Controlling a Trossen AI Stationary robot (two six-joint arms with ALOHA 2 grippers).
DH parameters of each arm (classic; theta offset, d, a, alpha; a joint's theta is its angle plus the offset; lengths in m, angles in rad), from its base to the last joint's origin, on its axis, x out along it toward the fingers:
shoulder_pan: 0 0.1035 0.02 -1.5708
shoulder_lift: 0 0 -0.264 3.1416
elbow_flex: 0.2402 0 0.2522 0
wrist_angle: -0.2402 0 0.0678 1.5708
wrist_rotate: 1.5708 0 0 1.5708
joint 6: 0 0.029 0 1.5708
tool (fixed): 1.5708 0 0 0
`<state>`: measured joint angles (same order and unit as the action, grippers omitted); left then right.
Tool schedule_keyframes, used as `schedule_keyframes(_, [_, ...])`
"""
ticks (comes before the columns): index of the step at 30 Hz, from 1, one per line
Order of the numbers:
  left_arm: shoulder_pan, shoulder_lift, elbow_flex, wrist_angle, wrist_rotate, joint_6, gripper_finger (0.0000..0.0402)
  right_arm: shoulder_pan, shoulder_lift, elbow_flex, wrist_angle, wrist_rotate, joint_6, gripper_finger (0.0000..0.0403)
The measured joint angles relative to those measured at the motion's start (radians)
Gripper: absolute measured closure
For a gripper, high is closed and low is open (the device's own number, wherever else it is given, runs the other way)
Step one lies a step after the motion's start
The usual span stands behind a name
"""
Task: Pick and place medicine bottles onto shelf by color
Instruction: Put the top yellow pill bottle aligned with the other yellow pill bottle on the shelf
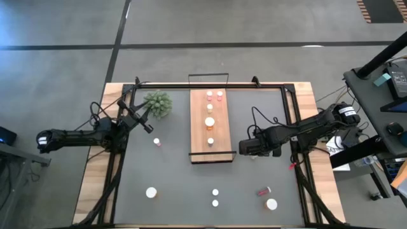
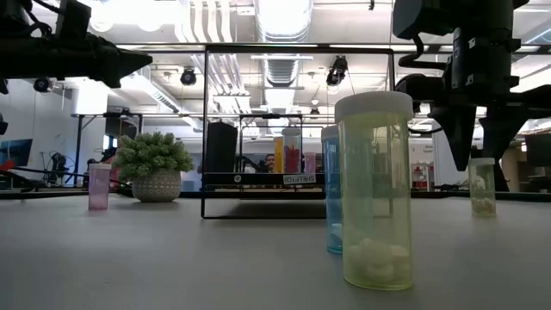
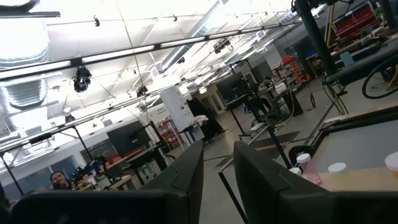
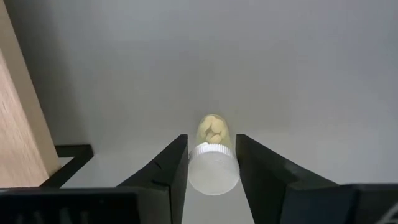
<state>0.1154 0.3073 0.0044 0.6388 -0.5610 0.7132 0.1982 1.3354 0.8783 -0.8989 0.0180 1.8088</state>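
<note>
Right arm takes a bottle beside the shelf

The left end effector (image 1: 147, 126) waits slightly open by the plant (image 1: 158, 103); the shelf (image 1: 210, 152) carries sorted bottles; just right of its corner, the right end effector (image 4: 211, 163) pinches a yellowish medicine bottle (image 4: 213, 163) standing on the surface (image 1: 178, 184), apparently for lifting.

Grey concrete floor (image 1: 57, 25), bright ceiling lights (image 2: 284, 13), workshop benches (image 3: 130, 177)

Right gripper (image 4: 212, 163) is down over the grey worktop (image 4: 249, 62), jaws pressed on either side of a white-capped bottle (image 4: 212, 158) holding yellowish pills, shelf (image 4: 18, 124) edge just beside.
</note>
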Motion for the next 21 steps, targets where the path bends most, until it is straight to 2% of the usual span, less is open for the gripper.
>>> schedule_keyframes(9, [0.000, 0.000, 0.000, 0.000, 0.000, 0.000, 0.0330, -0.042, 0.000, 0.055, -0.052, 0.004, -0.014, 0.0302])
schedule_keyframes(21, [0.000, 0.000, 0.000, 0.000, 0.000, 0.000, 0.0330, -0.226, 0.001, 0.171, -0.092, 0.009, -0.108, 0.0299])
